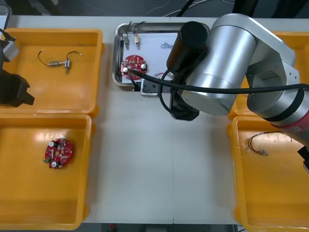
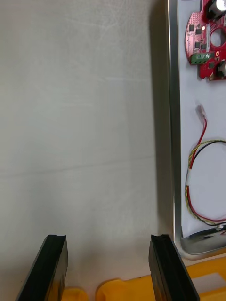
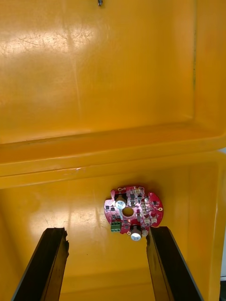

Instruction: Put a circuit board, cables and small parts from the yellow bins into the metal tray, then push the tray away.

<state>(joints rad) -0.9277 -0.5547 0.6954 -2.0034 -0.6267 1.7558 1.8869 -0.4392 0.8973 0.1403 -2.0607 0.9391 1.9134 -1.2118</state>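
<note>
The metal tray (image 1: 117, 58) lies at the table's far middle and is white inside. It holds a round red circuit board (image 1: 134, 66), small metal parts (image 1: 131, 41) and a red and yellow cable (image 2: 197, 160). My right gripper (image 1: 146, 87) hovers open over bare table just in front of the tray's near rim (image 2: 174, 141), holding nothing (image 2: 109, 240). The board (image 2: 207, 40) lies just inside that rim. At the left edge, my left gripper (image 1: 17, 92) is open above the near left yellow bin (image 3: 56, 207). A second red circuit board (image 3: 133, 209) lies there, just beyond its fingertips.
The far left bin (image 1: 91, 48) holds a black cable with small metal parts (image 1: 60, 62). The near left bin (image 1: 29, 208) has the second board (image 1: 59, 151). A red and yellow cable (image 1: 263, 142) lies in the near right bin (image 1: 241, 193). My right arm (image 1: 227, 63) covers the tray's right part.
</note>
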